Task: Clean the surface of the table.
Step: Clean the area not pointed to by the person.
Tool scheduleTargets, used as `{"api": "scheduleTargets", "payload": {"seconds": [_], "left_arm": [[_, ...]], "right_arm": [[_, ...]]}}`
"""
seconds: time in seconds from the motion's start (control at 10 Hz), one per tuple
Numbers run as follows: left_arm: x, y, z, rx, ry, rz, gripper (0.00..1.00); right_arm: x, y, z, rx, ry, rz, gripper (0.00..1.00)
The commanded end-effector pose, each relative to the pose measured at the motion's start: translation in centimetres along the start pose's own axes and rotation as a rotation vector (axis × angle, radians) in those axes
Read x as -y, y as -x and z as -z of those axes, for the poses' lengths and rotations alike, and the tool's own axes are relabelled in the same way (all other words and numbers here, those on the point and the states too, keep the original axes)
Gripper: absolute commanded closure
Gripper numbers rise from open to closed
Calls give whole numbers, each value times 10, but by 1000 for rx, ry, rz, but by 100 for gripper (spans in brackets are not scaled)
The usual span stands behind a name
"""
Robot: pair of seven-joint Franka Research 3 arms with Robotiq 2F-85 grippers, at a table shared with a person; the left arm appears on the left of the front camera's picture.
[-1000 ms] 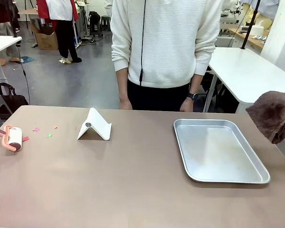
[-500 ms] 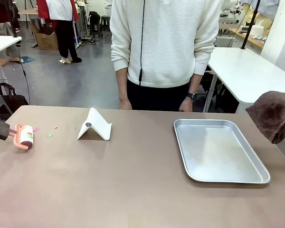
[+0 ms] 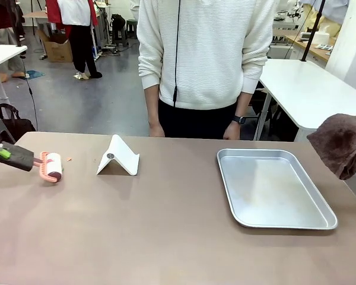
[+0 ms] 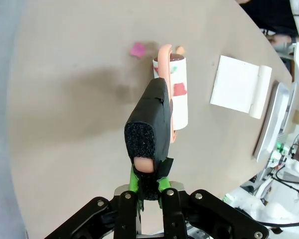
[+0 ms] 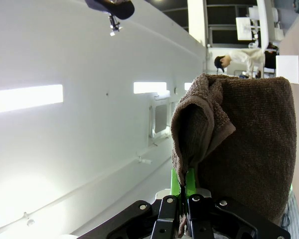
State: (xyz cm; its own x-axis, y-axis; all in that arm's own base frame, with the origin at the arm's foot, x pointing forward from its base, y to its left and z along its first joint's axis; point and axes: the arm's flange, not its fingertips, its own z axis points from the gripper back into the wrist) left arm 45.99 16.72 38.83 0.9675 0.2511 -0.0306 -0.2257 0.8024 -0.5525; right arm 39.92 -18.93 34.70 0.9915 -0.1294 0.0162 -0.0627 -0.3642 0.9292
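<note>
Left hand (image 4: 148, 181): roller (image 4: 179, 89) beside pink scrap (image 4: 137, 50)

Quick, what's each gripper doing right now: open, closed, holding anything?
Left gripper: closed on the lint roller, by its handle.
Right gripper: closed on the brown cloth.

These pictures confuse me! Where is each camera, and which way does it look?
Front view: between the arms, facing the person across the table; left gripper at the edge.
Left wrist view: on the left arm, looking down past its gripper at the lint roller.
Right wrist view: on the right arm, facing bright lights; right gripper pinching the brown towel.
Front and left wrist share the lint roller and white stand.
</note>
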Motion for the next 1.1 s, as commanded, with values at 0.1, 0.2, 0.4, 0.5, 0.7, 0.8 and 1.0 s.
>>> {"api": "scheduleTargets", "payload": {"seconds": [0.1,0.2,0.4,0.5,0.7,0.8,1.0], "left_arm": [[27,-20,22,-106,-27,37,84],[33,-26,25,-112,-26,46,84],[41,-37,28,-122,-11,44,84],[44,-39,27,-119,-8,53,84],[52,-36,16,-82,84,199,84],[56,-29,2,-70,188,296,84],[53,-12,-26,-29,233,341,84]], "right_arm": [[-3,-1,4,9,-2,3,97],[-3,-1,4,9,-2,3,97],[-3,-1,4,9,-2,3,97],[-3,-1,4,9,-2,3,97],[-3,-1,4,9,-2,3,97],[-3,-1,4,9,-2,3,97],[-3,-1,4,9,-2,3,97]]}}
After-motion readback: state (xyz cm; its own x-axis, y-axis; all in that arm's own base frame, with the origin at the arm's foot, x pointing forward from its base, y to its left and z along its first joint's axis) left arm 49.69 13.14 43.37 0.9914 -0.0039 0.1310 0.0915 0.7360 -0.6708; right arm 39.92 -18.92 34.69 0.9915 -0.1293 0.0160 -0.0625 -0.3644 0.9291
